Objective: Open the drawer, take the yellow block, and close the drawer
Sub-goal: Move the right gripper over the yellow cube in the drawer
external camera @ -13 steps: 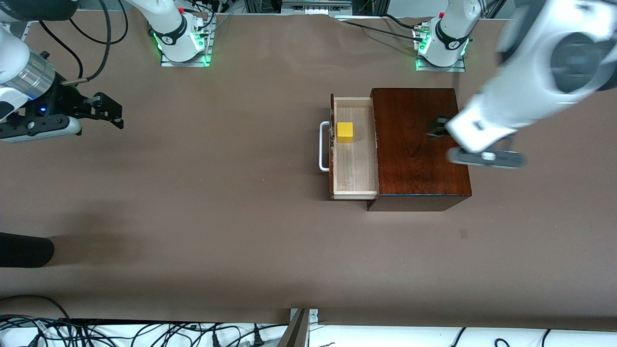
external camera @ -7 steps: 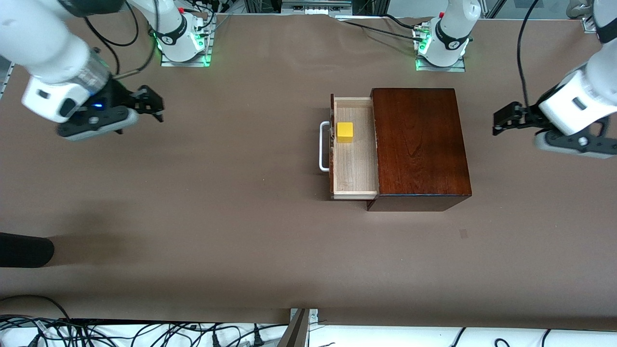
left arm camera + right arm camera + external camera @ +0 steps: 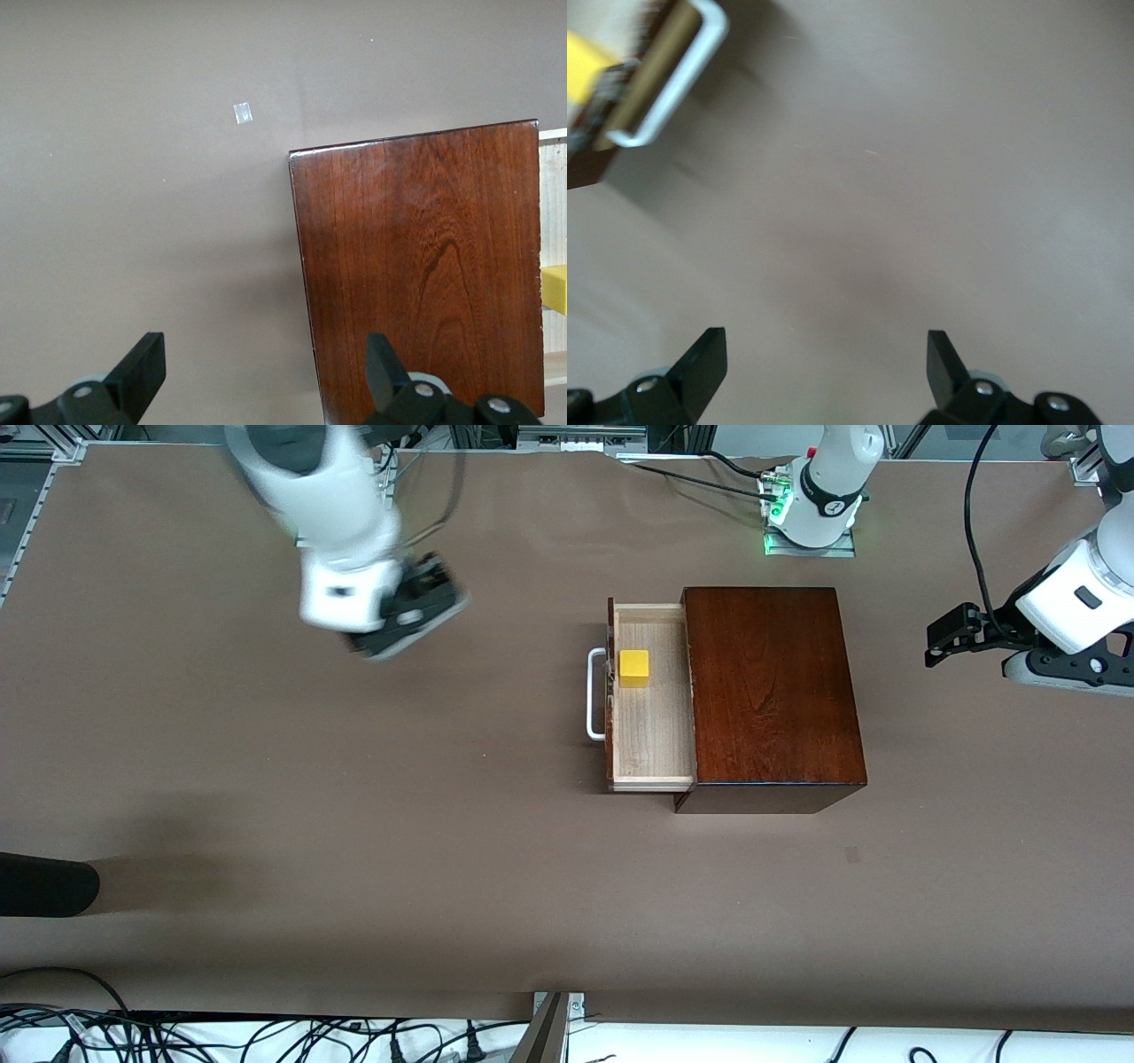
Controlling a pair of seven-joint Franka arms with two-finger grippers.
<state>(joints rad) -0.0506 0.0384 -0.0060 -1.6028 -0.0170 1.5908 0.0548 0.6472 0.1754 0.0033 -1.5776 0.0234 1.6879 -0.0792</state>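
Note:
The drawer [image 3: 651, 726] stands pulled out of the mahogany box [image 3: 771, 691], with its white handle [image 3: 595, 693] toward the right arm's end. The yellow block [image 3: 633, 667] lies in the pale tray close to the drawer's front. My right gripper [image 3: 431, 584] is open and empty over bare table, between its base and the drawer. Its wrist view shows the handle [image 3: 673, 84] and the block [image 3: 589, 57] ahead of the gripper [image 3: 826, 359]. My left gripper [image 3: 941, 642] is open and empty beside the box, toward the left arm's end. Its wrist view shows the gripper [image 3: 264, 372], the box top [image 3: 421, 266] and the block's edge [image 3: 554, 288].
A dark object [image 3: 44, 884] lies at the table's edge at the right arm's end. A small tape mark [image 3: 851, 855] is on the table nearer the camera than the box. Cables [image 3: 266, 1036] run along the near edge.
My right arm has swung from the right arm's end of the table toward the drawer. My left gripper has drawn back from over the box to beside it. Drawer and block are unmoved.

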